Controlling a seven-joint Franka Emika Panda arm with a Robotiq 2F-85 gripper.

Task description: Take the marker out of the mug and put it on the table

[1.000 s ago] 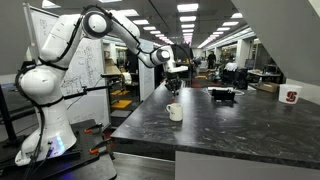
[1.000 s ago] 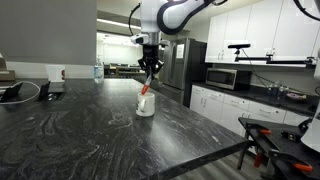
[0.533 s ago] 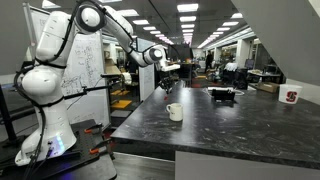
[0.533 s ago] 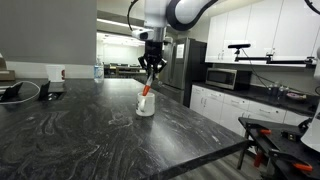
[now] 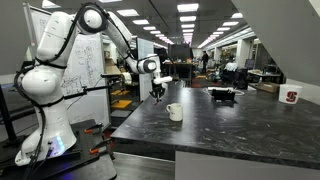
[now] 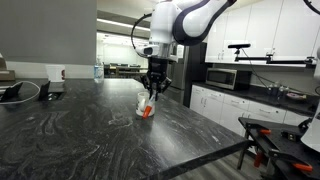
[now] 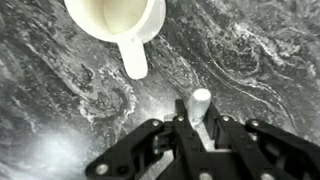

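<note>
So the robot's black two-fingered tool (image 7: 200,128) is clamped on the thin reddish marker with the pale tip (image 7: 200,104); in the wrist view the fingers (image 7: 183,135) sit tight on both sides of it. The marker is out of the small plain white ceramic mug (image 7: 133,58), which looks empty inside. It's held at a slant just beside the mug's handle, over the dark grey mottled stone-look table (image 7: 60,110). In an exterior view the red end (image 6: 148,110) hangs low near the surface, but I can't tell if it's actually touching.

The tool partly blocks the mug there. In an exterior view the mug (image 5: 175,112) stands clear, just beside the tool (image 5: 157,92).

Nothing crowds that spot. Well away down the table are a black gadget (image 5: 222,95) and a white cup with a red mark (image 5: 291,97). Behind it are a microwave (image 6: 227,77) on a counter and a dark fridge (image 6: 192,65).
</note>
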